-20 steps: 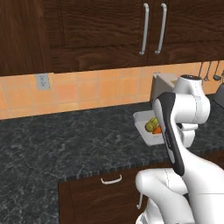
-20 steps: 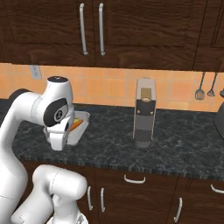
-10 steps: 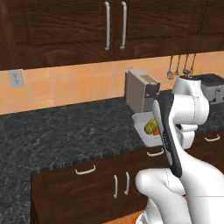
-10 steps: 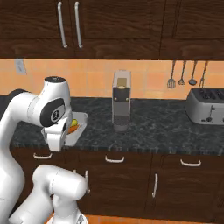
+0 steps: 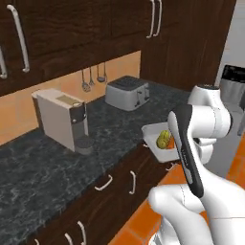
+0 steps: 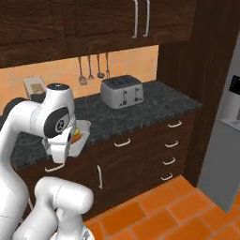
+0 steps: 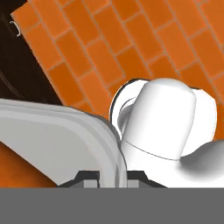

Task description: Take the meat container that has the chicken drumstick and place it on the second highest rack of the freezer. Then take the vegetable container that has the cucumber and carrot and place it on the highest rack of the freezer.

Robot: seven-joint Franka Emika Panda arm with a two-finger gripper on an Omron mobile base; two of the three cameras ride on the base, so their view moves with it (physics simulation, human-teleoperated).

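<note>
My gripper (image 7: pixel 113 177) is shut on the rim of the white vegetable container (image 7: pixel 65 131), which it holds in the air. In the left base view the container (image 5: pixel 152 130) hangs just past the counter's edge, with the yellow-green cucumber (image 5: pixel 164 139) and the orange carrot (image 5: pixel 171 143) inside. The right base view has the container (image 6: pixel 82 140) beside my arm, with the carrot (image 6: pixel 76 138) in it. A grey refrigerator front (image 6: pixel 224 140) stands at the right; the freezer's racks are out of view. The meat container with the chicken drumstick is out of view.
On the dark stone counter (image 5: pixel 43 172) stand a beige coffee machine (image 5: pixel 60 119) and a silver toaster (image 6: pixel 122 91). Utensils (image 6: pixel 91 70) hang on the wall. A tall dark cabinet (image 6: pixel 197 70) separates counter and refrigerator. Below lies an orange tiled floor (image 6: pixel 154 211).
The whole picture has shifted: the base has moved right along the counter and turned, bringing toaster, floor and refrigerator into view. The container stays in my shut gripper.
</note>
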